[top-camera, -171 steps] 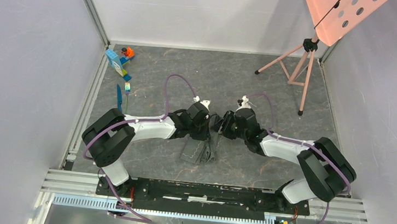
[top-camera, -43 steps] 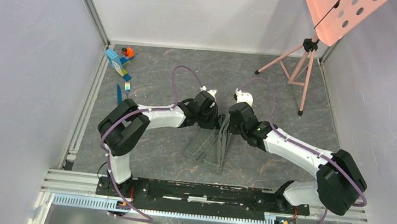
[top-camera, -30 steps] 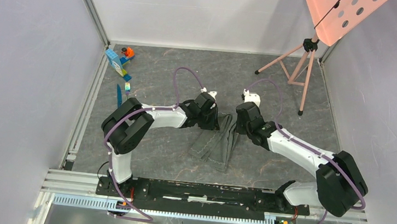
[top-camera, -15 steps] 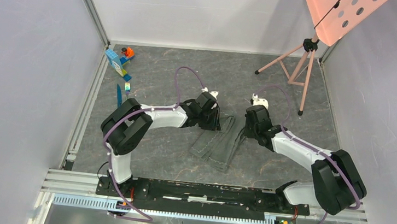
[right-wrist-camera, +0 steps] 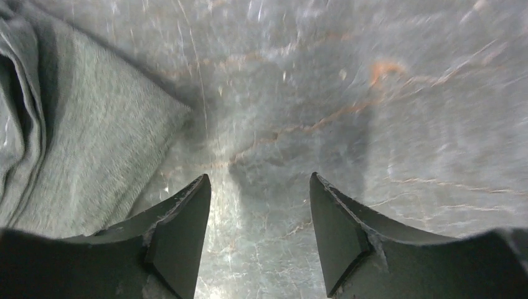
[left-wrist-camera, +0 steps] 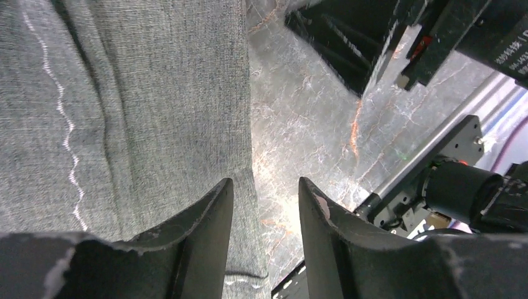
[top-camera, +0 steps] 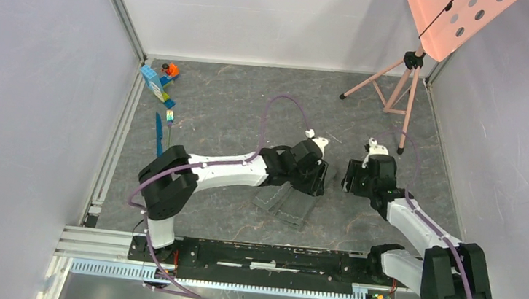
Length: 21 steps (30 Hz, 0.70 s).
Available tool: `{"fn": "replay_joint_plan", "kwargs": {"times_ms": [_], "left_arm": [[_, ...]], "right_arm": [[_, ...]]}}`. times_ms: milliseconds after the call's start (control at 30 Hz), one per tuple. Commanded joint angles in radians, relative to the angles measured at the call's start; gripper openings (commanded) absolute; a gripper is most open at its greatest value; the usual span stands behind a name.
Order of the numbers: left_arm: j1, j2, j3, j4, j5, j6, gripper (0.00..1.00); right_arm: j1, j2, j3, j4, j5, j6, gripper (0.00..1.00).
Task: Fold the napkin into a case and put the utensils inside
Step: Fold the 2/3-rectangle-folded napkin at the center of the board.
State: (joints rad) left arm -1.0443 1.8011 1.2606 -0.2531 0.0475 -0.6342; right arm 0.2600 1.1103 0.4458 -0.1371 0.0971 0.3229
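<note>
From my console, the biggest thing is the grey marbled table (top-camera: 252, 97), walled in by pale panels. At its far right corner stands a pink tripod (top-camera: 398, 85) carrying a salmon-pink perforated board (top-camera: 454, 14).

Both white-and-black arms reach in towards the middle of the table. The dark grey cloth napkin (top-camera: 287, 204) lies flat there, folded into a narrower layered strip that slants across the table; the left wrist camera shows its pale wavy stitched line (left-wrist-camera: 65, 124).

The left gripper (top-camera: 319, 178) is at the strip's far right corner. In its own camera the left gripper (left-wrist-camera: 264, 187) has its jaws parted, one finger over the cloth (left-wrist-camera: 124, 93) and the other over bare table, with the cloth's edge running into the gap. It pinches nothing that I can see.

The right gripper (top-camera: 350, 176) sits just to the right of the napkin. Its own view shows the right gripper (right-wrist-camera: 258, 180) spread apart and empty over bare marble, with the cloth (right-wrist-camera: 68, 143) off to one side.

The blue and orange toy blocks (top-camera: 158, 81) are in the far left corner. Just nearer than them, by the left rail, the slim blue plastic knife (top-camera: 158, 132) and the thin fork with a rainbow-green head (top-camera: 169, 117) lie side by side — well apart from the napkin.
</note>
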Motion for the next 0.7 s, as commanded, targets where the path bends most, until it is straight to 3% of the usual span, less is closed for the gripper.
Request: {"fn": "replay_joint_plan", "kwargs": {"times_ms": [0,167,267,567,667], "left_arm": [[-0.018,0.082,0.067,-0.072,-0.089,0.033,0.5],[-0.018,0.161,0.069,-0.116,-0.096,0.002,0.48],[-0.023,0.159,0.036,-0.105,-0.099,-0.006,0.45],[-0.173,-0.07,-0.029,-0.17,-0.382,0.116,0.56],[-0.25,-0.118,-0.056,-0.203,-0.473,0.169,0.68]], "right_arm": [[-0.095,-0.019,-0.09,0.182,-0.446,-0.004,0.69],[-0.16,-0.006,-0.177,0.348,-0.622,0.132,0.75],[-0.182,-0.012,-0.213,0.395,-0.649,0.167,0.76],[-0.182,-0.108,-0.231,0.288,-0.575,0.099,0.81],[-0.182,-0.133,-0.208,0.227,-0.561,0.061,0.82]]}}
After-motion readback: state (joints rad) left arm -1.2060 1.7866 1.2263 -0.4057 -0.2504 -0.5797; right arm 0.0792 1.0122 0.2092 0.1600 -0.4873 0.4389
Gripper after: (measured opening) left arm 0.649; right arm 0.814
